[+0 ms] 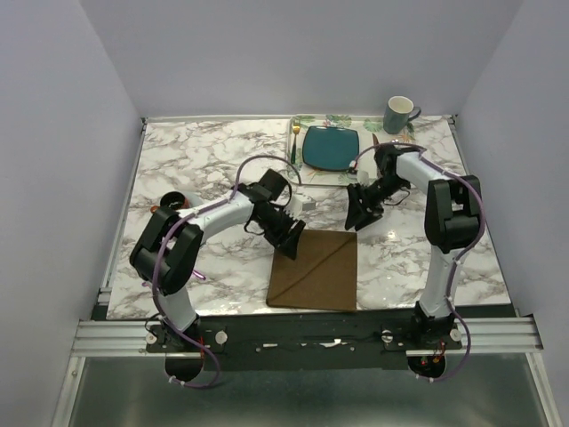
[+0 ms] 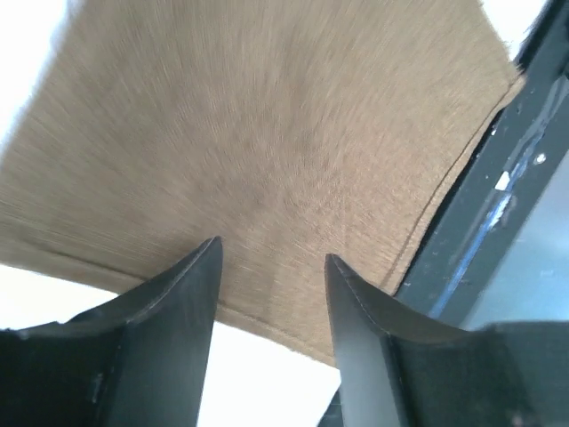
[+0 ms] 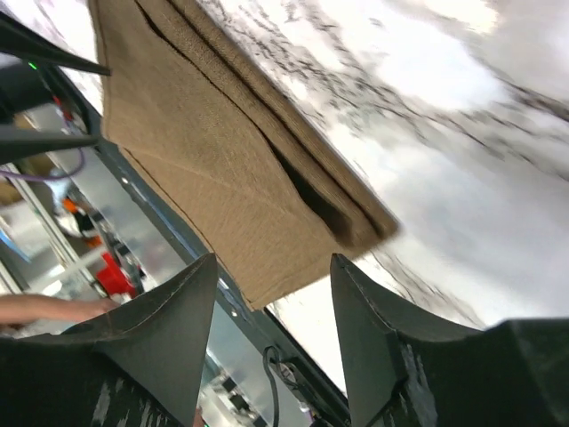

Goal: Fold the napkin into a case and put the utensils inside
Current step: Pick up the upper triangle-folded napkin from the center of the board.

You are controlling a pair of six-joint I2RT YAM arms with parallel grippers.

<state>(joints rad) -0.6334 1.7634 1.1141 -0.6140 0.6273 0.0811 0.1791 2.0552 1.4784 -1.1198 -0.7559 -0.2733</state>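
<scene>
Both empty w/ fingers apart, left gripper point(image 2: 271, 251) & right gripper point(image 3: 272, 260) hover by the napkin point(image 1: 316, 269), lying layered w/ a diagonal fold at front-centre of the table point(image 1: 204, 160): folding prob. underway, utensils (can't spot them) not yet inside.

In the top view the left gripper point(image 1: 286, 236) covers the far left corner of the napkin point(image 1: 316, 269), so how that corner lies cannot be told. The left arm hides part of a small dark and red object point(image 1: 173, 198) near the table's left side, and what it is cannot be told. Beside the teal plate point(image 1: 331, 148), a gold fork point(image 1: 296, 140) is the only cutlery large enough to make out.

In the left wrist view the napkin point(image 2: 267, 151) is blurred and runs off the top and left edges.

In the right wrist view:
- The napkin point(image 3: 222, 169) is cut off at the top.
- The inside of its fold is dark.
- The marble table point(image 3: 462, 151) is smeared.
- A pale pinkish shape point(image 3: 36, 309) is cut off by the left edge.
</scene>
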